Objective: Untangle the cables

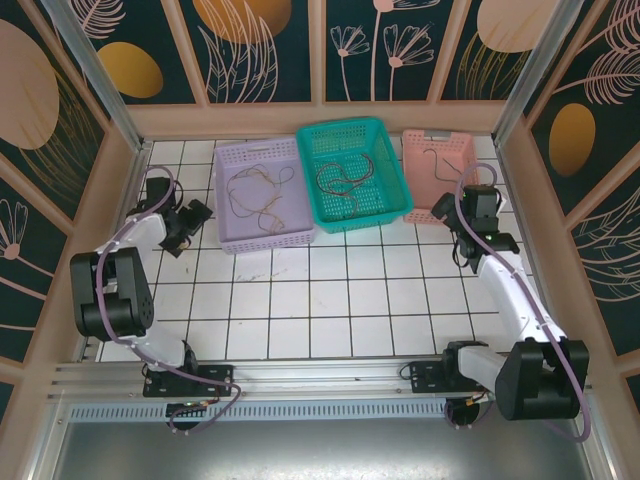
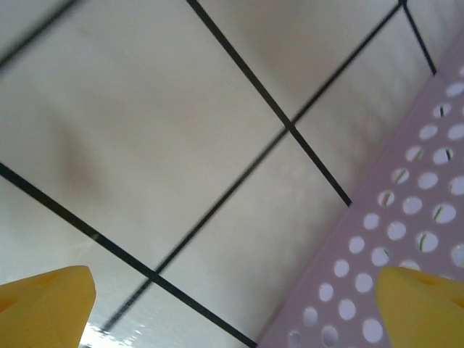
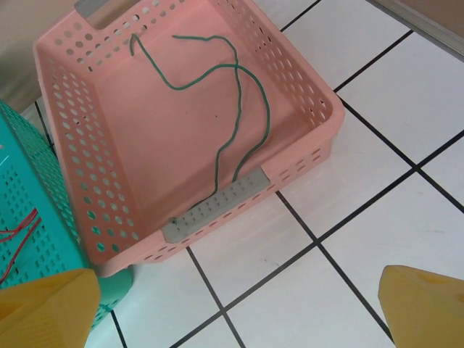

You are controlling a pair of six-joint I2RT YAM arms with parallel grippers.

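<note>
Your biggest risk sat in the teal basket (image 1: 352, 172), where the dark brown and red cables (image 1: 345, 178) lay looped over one another. If you had pulled on one strand there, I judge it would have drawn the knot tighter or dragged the light basket across the tiled table (image 1: 330, 300). Both of your tools were empty. The left gripper (image 2: 233, 308) hung with its yellow fingers spread wide over bare tile, just beside the outer wall of the lilac basket (image 2: 406, 239). The right gripper (image 3: 235, 308) was likewise released, above the tiles near the front corner of the pink basket (image 3: 312, 101). The tan and yellow cables (image 1: 262, 195) rested loosely inside the lilac basket. A single green cable (image 3: 225, 94) snaked across the pink basket's floor, with one end up at the far wall near the rim. Wires this thin would probably slip out of a shallow pinch, so a careless grab could have left you holding nothing, or two strands at once. The perforated walls were the main obstruction: each stood between a gripper and the wires, so a low sideways approach would have struck plastic or snagged a fingertip in a hole. The baskets stood touching or nearly so, and nudging one would likely have shoved its neighbour.
</note>
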